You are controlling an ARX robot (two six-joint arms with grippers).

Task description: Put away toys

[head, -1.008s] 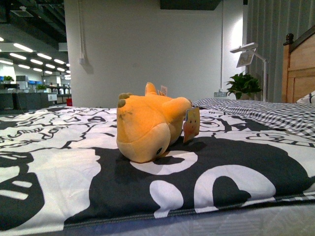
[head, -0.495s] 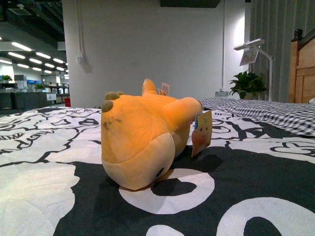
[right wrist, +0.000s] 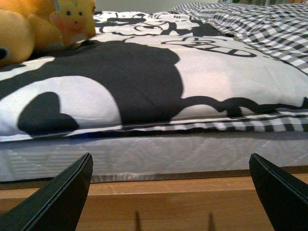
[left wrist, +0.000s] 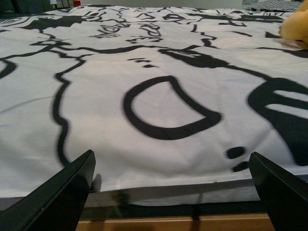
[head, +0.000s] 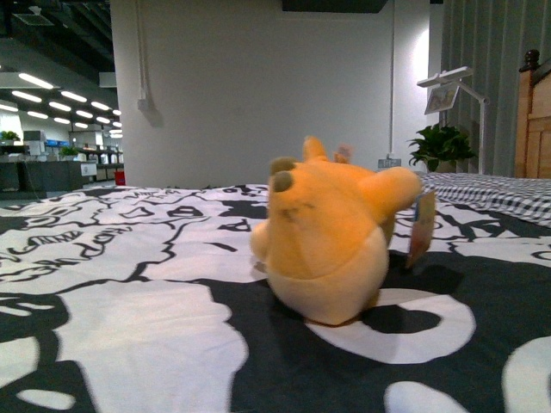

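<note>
- Front view: the plush toy [head: 331, 237] now sits right of centre. Half a second ago it filled the left of the middle, and a second ago it looked smaller and further off.
- The headboard [head: 535, 120] has slid almost to the right edge (so my viewpoint seems to have shifted, not the toy).
- The toy lies on the black-and-white bedspread [head: 129, 301], its olive bumps up and to the left and one limb stretched to the right. Its paper tag [head: 422, 225] hangs just beside that limb.
- A potted plant [head: 443, 148] and a lamp [head: 452, 86] stand behind the bed, near the checked blanket [head: 499, 191].
- Left wrist view: the left gripper [left wrist: 171, 154] has its jaws wide apart with nothing between them. It is low at the bed's edge, and the toy [left wrist: 296, 26] is only a sliver, well apart from it.
- Right wrist view: the right gripper [right wrist: 170, 156] is likewise spread and empty, level with the mattress side [right wrist: 144, 154] and the wooden frame [right wrist: 144, 202]. The toy [right wrist: 19, 29] and tag [right wrist: 72, 19] lie well off across the bedspread.
</note>
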